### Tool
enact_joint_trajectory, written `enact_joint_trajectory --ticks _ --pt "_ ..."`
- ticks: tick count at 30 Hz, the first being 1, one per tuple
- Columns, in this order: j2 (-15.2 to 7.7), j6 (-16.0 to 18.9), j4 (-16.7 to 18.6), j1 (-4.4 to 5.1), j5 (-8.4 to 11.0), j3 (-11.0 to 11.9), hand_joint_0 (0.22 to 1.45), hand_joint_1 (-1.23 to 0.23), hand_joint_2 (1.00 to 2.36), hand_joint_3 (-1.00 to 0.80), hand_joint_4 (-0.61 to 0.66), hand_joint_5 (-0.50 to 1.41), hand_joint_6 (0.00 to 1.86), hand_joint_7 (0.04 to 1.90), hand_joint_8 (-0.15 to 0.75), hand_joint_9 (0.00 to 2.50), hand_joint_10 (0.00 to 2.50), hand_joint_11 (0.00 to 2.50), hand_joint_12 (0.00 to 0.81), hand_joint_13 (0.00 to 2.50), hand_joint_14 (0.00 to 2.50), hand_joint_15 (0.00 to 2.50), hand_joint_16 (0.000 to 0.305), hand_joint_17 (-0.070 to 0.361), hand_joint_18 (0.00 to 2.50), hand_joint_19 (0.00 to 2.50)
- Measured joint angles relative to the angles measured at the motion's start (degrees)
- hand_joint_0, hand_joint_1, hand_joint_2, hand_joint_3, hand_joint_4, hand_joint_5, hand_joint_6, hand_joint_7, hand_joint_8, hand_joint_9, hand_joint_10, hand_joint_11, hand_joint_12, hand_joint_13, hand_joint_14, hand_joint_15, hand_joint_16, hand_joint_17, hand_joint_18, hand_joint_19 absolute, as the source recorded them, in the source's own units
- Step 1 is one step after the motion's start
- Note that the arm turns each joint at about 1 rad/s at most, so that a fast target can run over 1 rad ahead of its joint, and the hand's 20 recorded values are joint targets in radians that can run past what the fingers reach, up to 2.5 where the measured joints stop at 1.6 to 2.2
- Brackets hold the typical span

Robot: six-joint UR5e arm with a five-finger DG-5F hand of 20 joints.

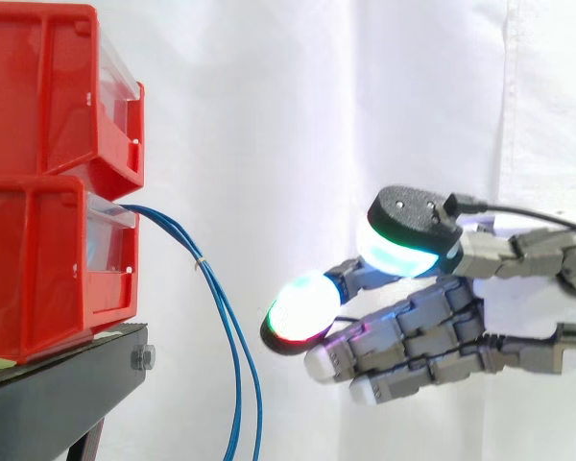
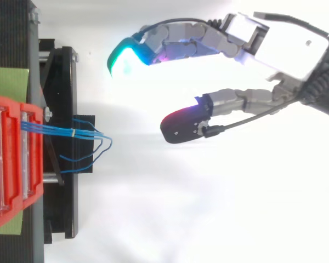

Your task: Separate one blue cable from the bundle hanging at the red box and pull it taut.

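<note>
Side view first. Got two red bins (image 1: pixel 38 240) stacked at the left on a black stand (image 1: pixel 67 408). Blue cables (image 1: pixel 187 243) coming out of the front of the lower bin, bending over and dropping past the stand's edge, right out the bottom of the frame. Tiny pale tie (image 1: pixel 200 259) cinching the strands together just under the bend, strands drifting a bit apart below that. Hand (image 1: pixel 442 331) over on the right, roughly level with the lower bin, pointed at the cables but clearly apart from them, with bare white curtain (image 1: pixel 298 115) in between. Fingers (image 1: pixel 403 336) spread wide, clamped on nothing. Cyan-green glowing pad up top, a white pad with a red-green rim sitting nearest the cables, a couple of paler ones tucked underneath.

Top view next. Same bins along the left edge, stand running top to bottom just beside them, plus a green patch (image 2: pixel 8 82) above the bins. Cables (image 2: pixel 49 129) leaving the bin as a tight flat row, tied partway out, then fanning into loose loops just past the stand. Hand (image 2: pixel 285 49) coming in from the upper right. One arched finger with the green-cyan pad up high, thumb with a dark-backed, reddish pad lower down and aimed at the loops. Big gap between those two, and both well clear of the cables.
</note>
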Motion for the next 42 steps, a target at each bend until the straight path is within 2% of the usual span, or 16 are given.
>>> enact_joint_trajectory --ticks 5,15,19,23,26,34,42 --pt "-1.29 0.60 2.33 0.11 0.00 0.03 0.56 -0.56 1.00 -0.50 0.27 -0.21 0.50 0.79 0.282 0.59 0.01 0.22 0.265 0.37 0.00 0.02 0.034 0.077 0.35 0.14" --pt "-2.10 0.71 3.93 0.60 -0.40 0.37 0.56 -0.56 1.00 -0.50 0.27 -0.21 0.50 0.79 0.281 0.59 0.01 0.23 0.265 0.37 0.00 0.02 0.035 0.078 0.36 0.14" --pt "-4.19 1.83 4.07 0.43 -0.85 2.50 0.56 -0.56 1.00 -0.50 0.27 -0.21 0.50 0.79 0.283 0.59 0.01 0.23 0.265 0.38 0.00 0.03 0.035 0.078 0.36 0.15" --pt "-7.84 4.47 1.72 0.13 -3.02 7.54 0.56 -0.56 1.00 -0.50 0.27 -0.21 0.50 0.79 0.281 0.59 0.01 0.22 0.266 0.38 0.00 0.03 0.035 0.078 0.36 0.15" --pt "-8.80 5.69 -0.35 0.28 -3.69 9.63 0.57 -0.56 1.00 -0.50 0.27 -0.21 0.50 0.79 0.282 0.59 0.01 0.23 0.266 0.38 0.00 0.03 0.035 0.078 0.36 0.16" --pt "-9.12 7.94 -1.75 0.40 -4.29 10.41 0.56 -0.55 1.00 -0.50 0.27 -0.20 0.50 0.80 0.282 0.59 0.01 0.23 0.268 0.39 0.00 0.03 0.035 0.079 0.36 0.16" --pt "-9.12 8.47 -1.89 0.42 -6.11 10.47 0.57 -0.55 1.00 -0.50 0.30 -0.17 0.50 0.95 0.284 0.61 0.01 0.24 0.269 0.41 0.00 0.05 0.035 0.078 0.38 0.17"
